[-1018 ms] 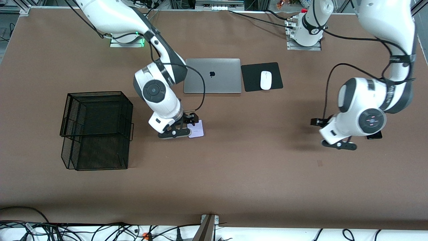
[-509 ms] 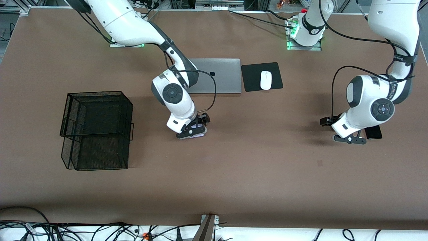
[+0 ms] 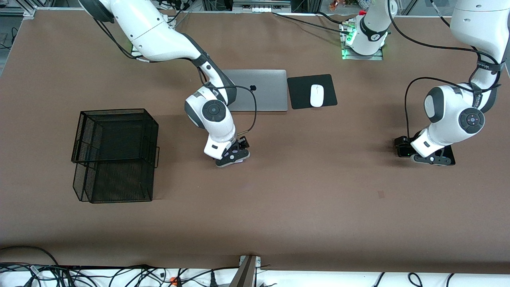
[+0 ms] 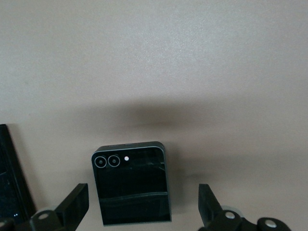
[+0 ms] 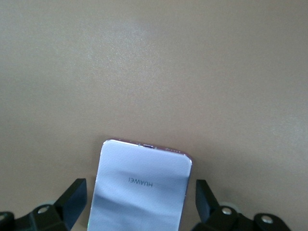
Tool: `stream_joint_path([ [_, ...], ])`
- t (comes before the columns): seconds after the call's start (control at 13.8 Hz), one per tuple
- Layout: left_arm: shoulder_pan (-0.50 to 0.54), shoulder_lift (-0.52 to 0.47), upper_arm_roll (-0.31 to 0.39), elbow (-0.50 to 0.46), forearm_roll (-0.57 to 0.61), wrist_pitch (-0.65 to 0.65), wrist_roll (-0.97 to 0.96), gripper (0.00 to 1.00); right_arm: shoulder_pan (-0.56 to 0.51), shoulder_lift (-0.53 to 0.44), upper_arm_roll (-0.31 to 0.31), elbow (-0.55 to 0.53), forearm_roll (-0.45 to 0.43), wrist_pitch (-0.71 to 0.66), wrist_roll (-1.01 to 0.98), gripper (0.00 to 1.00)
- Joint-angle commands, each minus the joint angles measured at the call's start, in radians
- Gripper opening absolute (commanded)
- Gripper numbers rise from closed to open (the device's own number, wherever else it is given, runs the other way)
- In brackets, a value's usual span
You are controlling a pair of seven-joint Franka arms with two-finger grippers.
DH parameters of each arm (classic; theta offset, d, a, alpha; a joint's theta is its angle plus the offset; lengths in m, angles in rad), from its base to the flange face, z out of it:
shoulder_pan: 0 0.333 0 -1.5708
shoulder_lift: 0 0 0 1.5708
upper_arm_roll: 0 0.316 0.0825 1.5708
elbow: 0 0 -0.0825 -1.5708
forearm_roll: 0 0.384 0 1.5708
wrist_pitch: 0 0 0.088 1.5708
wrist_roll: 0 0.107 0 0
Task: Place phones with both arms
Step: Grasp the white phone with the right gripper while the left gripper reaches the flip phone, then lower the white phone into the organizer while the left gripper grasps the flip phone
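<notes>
The pale-lilac phone (image 5: 139, 192) lies flat on the brown table. My right gripper (image 3: 233, 157) is low over it and open, with one finger (image 5: 72, 201) on each side of it, apart from its edges. In the front view only slivers of lilac (image 3: 238, 153) show under that hand. The small squarish black phone (image 4: 131, 185) lies flat under my open left gripper (image 3: 433, 159), between its fingers (image 4: 209, 204). The long slim black slab (image 4: 9, 178) lies beside it. In the front view a black phone corner (image 3: 449, 152) shows by the left hand.
A black wire-mesh basket (image 3: 115, 155) stands toward the right arm's end of the table. A closed silver laptop (image 3: 263, 93) and a white mouse (image 3: 316, 95) on a black pad (image 3: 301, 91) lie near the bases.
My right gripper has moved from beside the lilac phone to over it, covering it. My left gripper has moved toward the left arm's end and down over the black phone.
</notes>
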Motion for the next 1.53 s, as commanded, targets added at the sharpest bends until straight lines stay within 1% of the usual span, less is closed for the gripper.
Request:
stream_joint_path([
  [0.0, 0.017, 0.005, -0.016, -0.044, 0.006, 0.079, 0.009, 1.0, 0.006, 0.017, -0.004, 0.013, -0.019, 0.007, -0.01, 1.0],
  [0.15, 0.04, 0.013, -0.016, -0.047, 0.006, 0.088, 0.011, 1.0, 0.006, 0.026, -0.004, 0.013, -0.019, 0.008, -0.008, 1.0],
  [0.44, 0.052, 0.025, -0.016, -0.065, 0.006, 0.139, 0.011, 1.0, 0.008, 0.038, -0.006, 0.014, -0.025, 0.015, -0.008, 1.0],
  [0.51, 0.057, 0.028, -0.016, -0.067, 0.006, 0.147, 0.011, 1.0, 0.008, 0.04, -0.006, 0.014, -0.038, 0.024, -0.008, 0.97],
  [0.58, 0.06, 0.036, -0.016, -0.067, 0.006, 0.156, 0.009, 1.0, 0.006, 0.038, -0.006, 0.017, -0.045, 0.027, -0.01, 0.65],
  [0.65, 0.06, 0.042, -0.016, -0.067, 0.005, 0.162, 0.009, 1.0, 0.005, 0.034, -0.006, 0.02, -0.045, 0.025, -0.014, 0.27],
  [0.73, 0.068, 0.048, -0.017, -0.067, 0.005, 0.164, 0.009, 1.0, 0.0, 0.026, -0.007, 0.023, -0.045, 0.021, -0.016, 0.06],
  [0.8, 0.075, 0.048, -0.019, -0.067, 0.003, 0.168, 0.011, 1.0, -0.004, 0.011, -0.009, 0.023, -0.042, 0.018, -0.011, 0.0],
  [0.87, 0.08, 0.05, -0.022, -0.073, 0.003, 0.174, 0.011, 1.0, -0.014, -0.021, -0.022, 0.023, -0.035, 0.007, -0.013, 0.0],
  [0.94, 0.08, 0.051, -0.022, -0.078, 0.001, 0.187, 0.011, 1.0, -0.027, -0.076, -0.045, 0.023, -0.029, -0.031, -0.013, 0.0],
  [1.02, 0.08, 0.057, -0.022, -0.081, 0.0, 0.205, 0.005, 1.0, -0.056, -0.142, -0.059, 0.023, -0.026, -0.098, -0.014, 0.0],
  [1.16, 0.081, 0.067, -0.035, -0.085, -0.024, 0.22, 0.003, 1.0, -0.141, -0.274, -0.064, 0.017, -0.022, -0.253, -0.019, 0.0],
  [1.24, 0.08, 0.073, -0.037, -0.085, -0.044, 0.224, 0.002, 1.0, -0.17, -0.326, -0.082, 0.016, -0.022, -0.35, -0.022, 0.0],
  [1.31, 0.081, 0.074, -0.048, -0.085, -0.052, 0.224, 0.002, 1.0, -0.187, -0.363, -0.114, 0.017, -0.022, -0.423, -0.063, 0.0],
  [1.38, 0.081, 0.076, -0.049, -0.085, -0.052, 0.224, 0.0, 0.93, -0.195, -0.397, -0.169, 0.013, -0.019, -0.467, -0.136, 0.0],
  [1.45, 0.081, 0.076, -0.051, -0.085, -0.052, 0.224, -0.001, 0.71, -0.195, -0.42, -0.235, 0.008, -0.002, -0.499, -0.212, 0.0],
])
